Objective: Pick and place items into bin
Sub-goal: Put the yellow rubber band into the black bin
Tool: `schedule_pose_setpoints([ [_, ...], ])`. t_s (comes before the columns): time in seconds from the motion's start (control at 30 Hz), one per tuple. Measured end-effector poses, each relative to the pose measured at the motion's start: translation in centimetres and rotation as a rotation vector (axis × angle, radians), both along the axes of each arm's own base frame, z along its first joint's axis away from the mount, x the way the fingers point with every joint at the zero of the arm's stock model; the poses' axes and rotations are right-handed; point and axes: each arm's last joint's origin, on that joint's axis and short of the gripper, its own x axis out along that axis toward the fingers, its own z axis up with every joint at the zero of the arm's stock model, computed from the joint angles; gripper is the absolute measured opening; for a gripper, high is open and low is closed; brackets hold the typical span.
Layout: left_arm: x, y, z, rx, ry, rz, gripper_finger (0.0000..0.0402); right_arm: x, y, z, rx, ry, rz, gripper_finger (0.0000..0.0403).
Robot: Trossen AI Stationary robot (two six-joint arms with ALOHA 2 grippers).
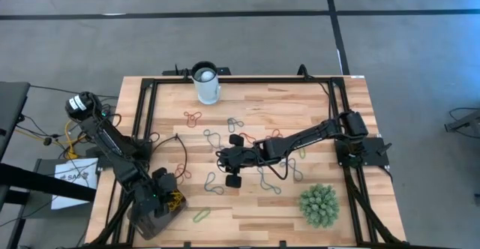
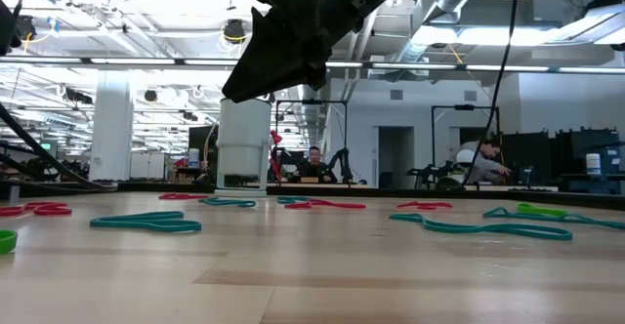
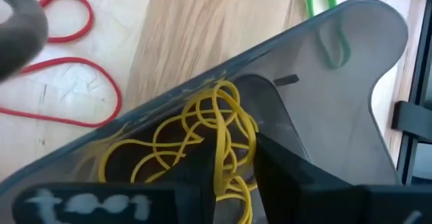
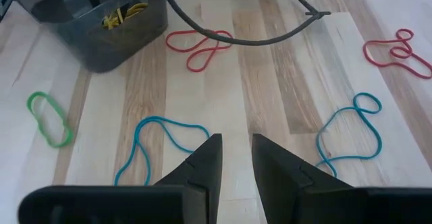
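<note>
The counter (image 1: 315, 106) is a pale butcher-block slab inside a black frame, on a grey floor. Bands lie scattered across its middle; the bin (image 1: 154, 211) stands at the front-left corner.

My left gripper (image 3: 226, 160) is lowered into the bin, pinching a tangle of yellow bands (image 3: 196, 140) between its jaws; more yellow loops lie under them on the bin floor.

My right gripper (image 4: 234, 158) hangs over the centre of the counter, jaws slightly spread and holding nothing. It is the nearer arm for the loose bands. The nearest is a blue band (image 4: 158, 143), lying just ahead of the fingertips and off to the bin side, its long axis running at a slant across my reach. It is thin, flat and pinched into a narrow waisted loop. A green band (image 4: 48, 119) lies beyond it, near the bin.
</note>
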Motion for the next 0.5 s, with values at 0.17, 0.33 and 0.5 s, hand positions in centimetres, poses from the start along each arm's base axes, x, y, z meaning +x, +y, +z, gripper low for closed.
schedule_pose_setpoints([
  [0.17, 0.1, -0.2, 0.1, -0.042, 0.012, -0.008, 0.0088, 0.0, 0.0, 0.0, 0.000, 0.000, 0.000, 0.0076],
  [0.33, 0.3, -0.7, 0.7, -0.114, 0.068, -0.061, 0.0089, 0.0, 0.0, 0.0, 0.000, 0.000, 0.000, 0.0076],
  [0.5, 0.8, -1.3, 2.4, -0.070, 0.021, -0.107, 0.0089, 0.0, 0.0, 0.0, 0.000, 0.000, 0.001, 0.0076],
])
